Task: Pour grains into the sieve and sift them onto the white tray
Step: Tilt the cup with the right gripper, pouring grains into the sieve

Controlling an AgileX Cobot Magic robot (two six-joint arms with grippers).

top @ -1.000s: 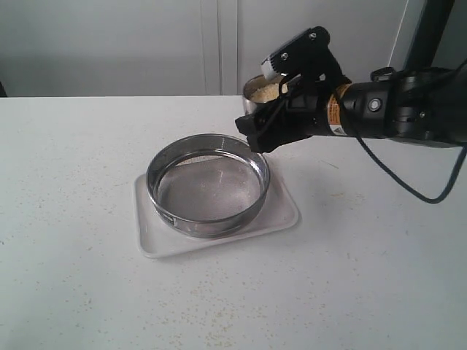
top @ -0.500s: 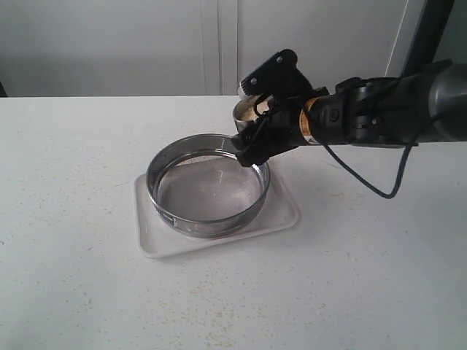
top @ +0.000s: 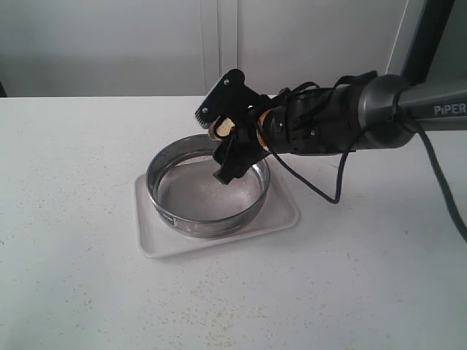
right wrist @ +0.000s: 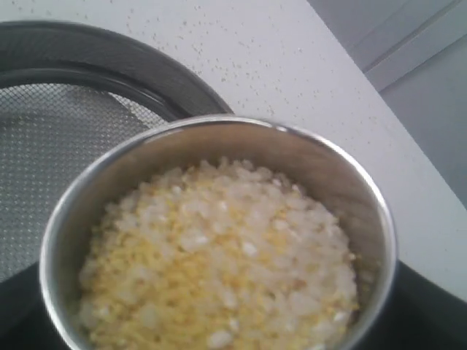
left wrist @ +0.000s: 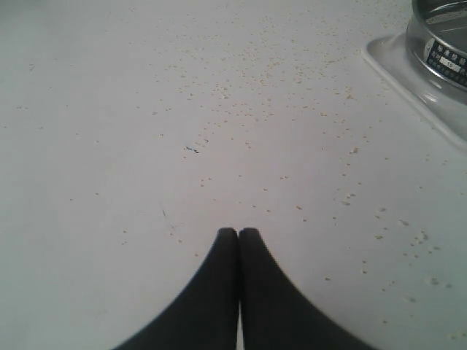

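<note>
The sieve (top: 191, 222) sits on the white tray (top: 281, 215) in the exterior view. My right gripper (top: 228, 149) is shut on a small steel cup (top: 220, 130), held tilted over the sieve's far right rim. In the right wrist view the cup (right wrist: 368, 200) is full of the grains (right wrist: 219, 255), golden-yellow and whitish, with the sieve (right wrist: 149, 73) and its mesh beyond it. The mesh looks bare. My left gripper (left wrist: 238, 233) is shut on nothing, low over the table, and does not show in the exterior view.
Loose grains (left wrist: 241, 95) are scattered on the white table in front of the left gripper. A corner of the tray (left wrist: 394, 62) and the sieve's wall (left wrist: 441, 44) show at the edge of the left wrist view. A grey wall stands behind the table.
The right arm has carried the cup leftward from behind the tray to over the sieve's rim, rolling its wrist so that the cup tips toward the mesh.
</note>
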